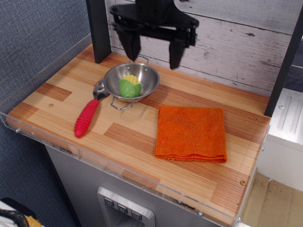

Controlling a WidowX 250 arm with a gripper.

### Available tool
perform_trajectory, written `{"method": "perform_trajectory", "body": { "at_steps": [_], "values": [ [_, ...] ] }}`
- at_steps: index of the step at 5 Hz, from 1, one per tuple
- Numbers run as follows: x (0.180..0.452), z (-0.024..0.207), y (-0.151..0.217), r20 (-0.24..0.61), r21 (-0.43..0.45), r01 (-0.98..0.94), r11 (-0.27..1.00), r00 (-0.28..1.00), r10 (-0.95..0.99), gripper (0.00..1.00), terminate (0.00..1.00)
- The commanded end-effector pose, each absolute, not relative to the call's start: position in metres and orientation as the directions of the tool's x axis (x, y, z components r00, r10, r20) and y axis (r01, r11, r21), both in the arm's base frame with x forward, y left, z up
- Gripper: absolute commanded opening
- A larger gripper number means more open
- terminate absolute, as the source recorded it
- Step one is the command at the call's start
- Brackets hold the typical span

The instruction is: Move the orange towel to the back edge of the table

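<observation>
The orange towel (pixel 191 134) lies flat and folded on the right half of the wood-plank table (pixel 61 106), nearer the front than the back. My black gripper (pixel 152 53) hangs open and empty high above the table's back edge, above and behind the steel bowl. It is well behind and left of the towel and does not touch it.
A steel bowl (pixel 132 81) holding a toy corn cob (pixel 128 87) stands at back centre. A red-handled spoon (pixel 87 116) lies to its left front. A black post (pixel 99 29) stands at back left. A clear acrylic rim (pixel 45 61) runs along the table's edges.
</observation>
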State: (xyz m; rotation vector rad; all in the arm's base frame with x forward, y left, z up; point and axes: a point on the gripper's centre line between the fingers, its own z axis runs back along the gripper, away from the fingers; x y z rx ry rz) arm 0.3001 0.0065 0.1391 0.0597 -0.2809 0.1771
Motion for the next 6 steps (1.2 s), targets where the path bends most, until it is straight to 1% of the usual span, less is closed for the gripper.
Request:
{"method": "perform_trajectory", "body": {
  "at_steps": [1, 2, 3, 4, 5, 6],
  "values": [
    [0.311, 0.116, 0.005, 0.220, 0.016, -0.196, 0.980, 0.957, 0.188, 1.00, 0.00],
    [0.311, 0.097, -0.014, 0.174, 0.019, -0.137, 0.990, 0.976, 0.132, 1.00, 0.00],
    [0.308, 0.071, -0.036, 0.104, 0.025, -0.052, 0.998, 0.993, 0.049, 1.00, 0.00],
    [0.307, 0.058, -0.052, 0.069, 0.031, 0.005, 1.000, 0.998, -0.007, 1.00, 0.00],
    [0.305, 0.043, -0.055, 0.030, 0.028, 0.015, 0.999, 0.999, -0.016, 1.00, 0.00],
    [0.305, 0.028, -0.051, -0.014, 0.084, 0.011, 0.996, 1.000, -0.010, 1.00, 0.00]
  ]
}}
